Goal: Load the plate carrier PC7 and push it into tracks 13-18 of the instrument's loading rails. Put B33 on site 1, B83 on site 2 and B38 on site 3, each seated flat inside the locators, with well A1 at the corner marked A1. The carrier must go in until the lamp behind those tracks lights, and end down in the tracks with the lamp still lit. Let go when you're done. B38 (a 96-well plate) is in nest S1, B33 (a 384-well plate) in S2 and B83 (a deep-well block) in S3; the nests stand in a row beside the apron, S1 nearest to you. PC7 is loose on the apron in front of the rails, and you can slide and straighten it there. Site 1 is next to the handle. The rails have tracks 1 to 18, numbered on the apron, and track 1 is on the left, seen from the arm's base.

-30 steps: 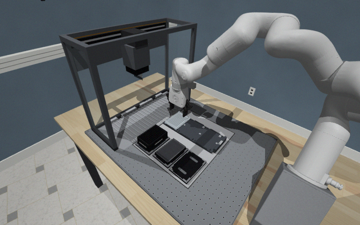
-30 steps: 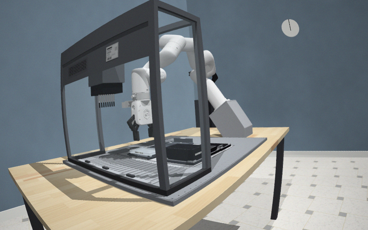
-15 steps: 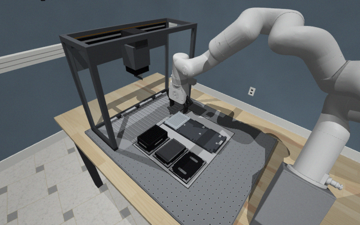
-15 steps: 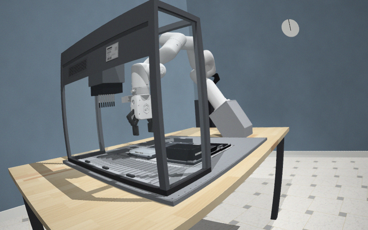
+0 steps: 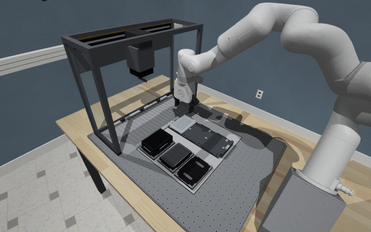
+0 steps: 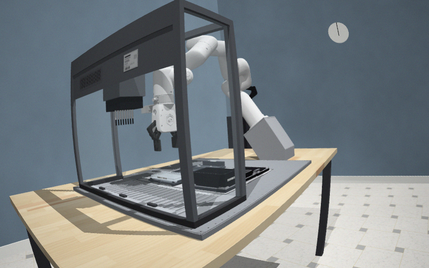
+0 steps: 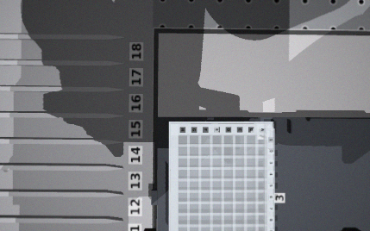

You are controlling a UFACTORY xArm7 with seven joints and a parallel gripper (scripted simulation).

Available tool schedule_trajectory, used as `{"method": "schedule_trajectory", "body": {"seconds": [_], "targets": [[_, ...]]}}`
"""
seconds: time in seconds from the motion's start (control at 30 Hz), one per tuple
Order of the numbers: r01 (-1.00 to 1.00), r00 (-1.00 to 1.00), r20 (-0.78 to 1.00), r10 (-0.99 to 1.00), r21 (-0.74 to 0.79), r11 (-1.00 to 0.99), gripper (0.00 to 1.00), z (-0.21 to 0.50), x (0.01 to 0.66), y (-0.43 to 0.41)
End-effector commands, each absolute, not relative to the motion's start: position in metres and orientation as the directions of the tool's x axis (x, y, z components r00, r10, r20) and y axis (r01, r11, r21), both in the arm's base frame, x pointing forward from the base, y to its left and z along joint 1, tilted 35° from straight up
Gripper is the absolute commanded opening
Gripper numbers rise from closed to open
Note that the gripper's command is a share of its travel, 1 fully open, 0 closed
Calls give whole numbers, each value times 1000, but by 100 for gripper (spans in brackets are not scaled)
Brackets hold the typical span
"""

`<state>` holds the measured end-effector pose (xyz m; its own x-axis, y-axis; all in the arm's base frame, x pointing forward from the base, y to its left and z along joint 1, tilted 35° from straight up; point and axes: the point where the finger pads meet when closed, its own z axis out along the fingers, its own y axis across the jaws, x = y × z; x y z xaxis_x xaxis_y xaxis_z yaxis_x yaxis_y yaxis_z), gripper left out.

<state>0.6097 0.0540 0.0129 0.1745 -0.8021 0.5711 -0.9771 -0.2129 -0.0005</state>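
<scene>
The dark plate carrier PC7 [image 5: 207,137] lies on the light apron in front of the rails. The clear 96-well plate B38 [image 5: 183,123] sits flat on its end nearest the rails, beside the label 3 [image 7: 279,197]; it also shows in the wrist view [image 7: 222,177]. The two other sites are bare. The black deep-well block B83 [image 5: 156,140] stands in the far nest and the dark 384-well plate B33 [image 5: 175,155] in the middle nest. The near nest S1 [image 5: 194,170] is empty. My gripper [image 5: 184,108] is open and empty, raised above and just beyond B38. In the wrist view, the carrier's side edge lies level with track number 15 [image 7: 135,127].
The instrument's dark frame [image 5: 94,83] stands over the ribbed rails [image 5: 149,115], with its pipetting head [image 5: 140,61] hanging under the top. Track numbers 12 to 18 run along the apron edge [image 7: 136,99]. An A1 mark shows on the carrier.
</scene>
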Motion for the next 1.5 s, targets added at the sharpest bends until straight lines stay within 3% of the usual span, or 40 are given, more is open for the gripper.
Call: {"method": "schedule_trajectory", "body": {"seconds": [0.0, 0.63, 1.47], "targets": [[-977, 175, 571, -802, -3, -215, 100, 17, 610, 57], [-977, 175, 571, -802, -3, -215, 100, 25, 609, 63], [-977, 173, 570, -803, -5, -214, 100, -25, 584, 163]]}}
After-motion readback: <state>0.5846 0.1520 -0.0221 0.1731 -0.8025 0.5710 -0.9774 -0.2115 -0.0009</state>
